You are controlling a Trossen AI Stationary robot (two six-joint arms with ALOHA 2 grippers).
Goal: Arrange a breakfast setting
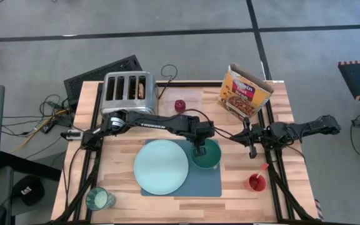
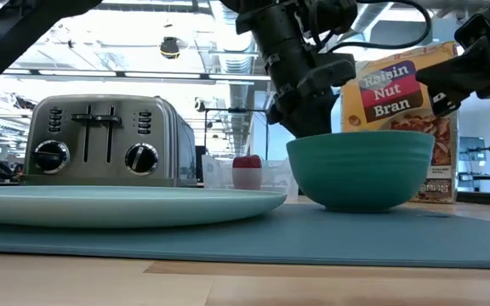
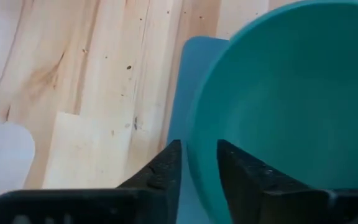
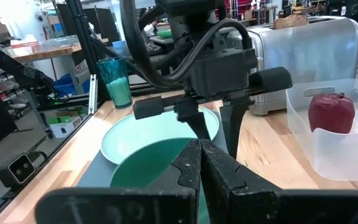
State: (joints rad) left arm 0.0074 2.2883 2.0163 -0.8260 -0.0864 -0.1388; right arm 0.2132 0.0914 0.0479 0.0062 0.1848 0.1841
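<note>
Upright, the smooth teal-green bowl (image 1: 205,155) sits on the slate-blue mat (image 1: 199,183).

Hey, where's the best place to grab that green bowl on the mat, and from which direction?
Probably by the rim, from straight above. The green bowl stands upright on the mat with its thin wall open upward, so one finger can go inside and one outside. The left gripper sits that way now, straddling the rim on the far side.

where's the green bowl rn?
In the high view the green bowl sits on the blue mat's far right corner, just right of the mint plate. The left gripper has its jaws over the bowl's rim.
</note>
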